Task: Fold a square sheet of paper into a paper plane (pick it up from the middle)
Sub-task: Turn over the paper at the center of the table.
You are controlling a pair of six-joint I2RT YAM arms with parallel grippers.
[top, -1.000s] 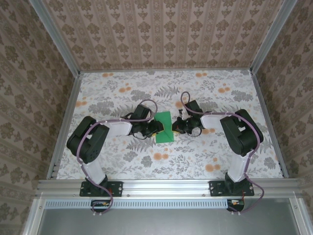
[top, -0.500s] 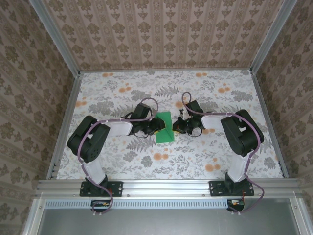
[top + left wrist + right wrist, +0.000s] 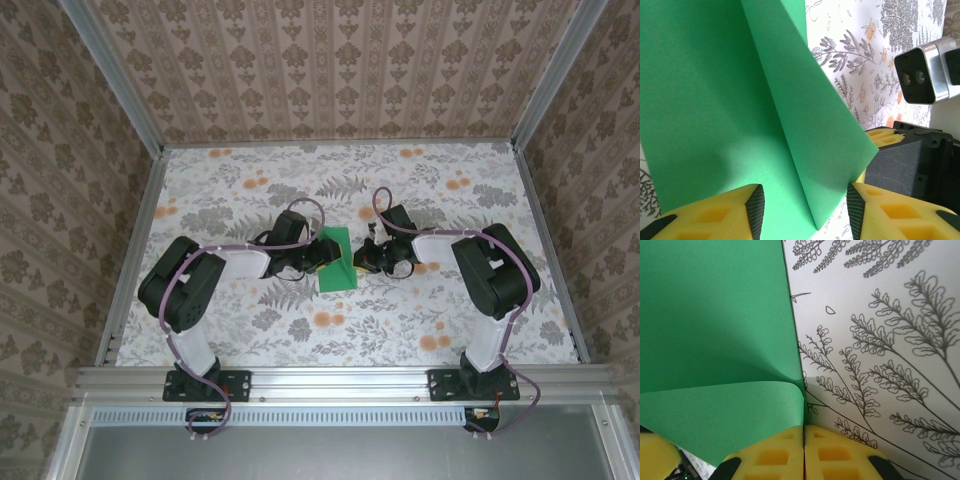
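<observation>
The square sheet of paper (image 3: 336, 262) is bright green and lies mid-table between both arms, folded over along a sharp crease (image 3: 785, 145). My left gripper (image 3: 805, 210) hovers over its left side, jaws apart, with the folded flap's lower corner between the yellow fingers (image 3: 720, 210), which do not press on it. From the top view the left gripper (image 3: 316, 258) sits at the sheet's left edge. My right gripper (image 3: 804, 442) is shut on the sheet's right edge, where the paper (image 3: 715, 340) curls up into the seam between the fingers. The right gripper (image 3: 360, 257) meets the sheet's right edge.
The flowered tablecloth (image 3: 400, 320) covers the table, with aluminium rails (image 3: 340, 380) along the near edge and patterned walls on three sides. The right arm's wrist camera (image 3: 920, 72) and gripper body (image 3: 912, 162) sit close to my left fingers.
The left gripper's jaws have spread a little wider over the paper. The sheet and the right gripper have stayed where they were.
</observation>
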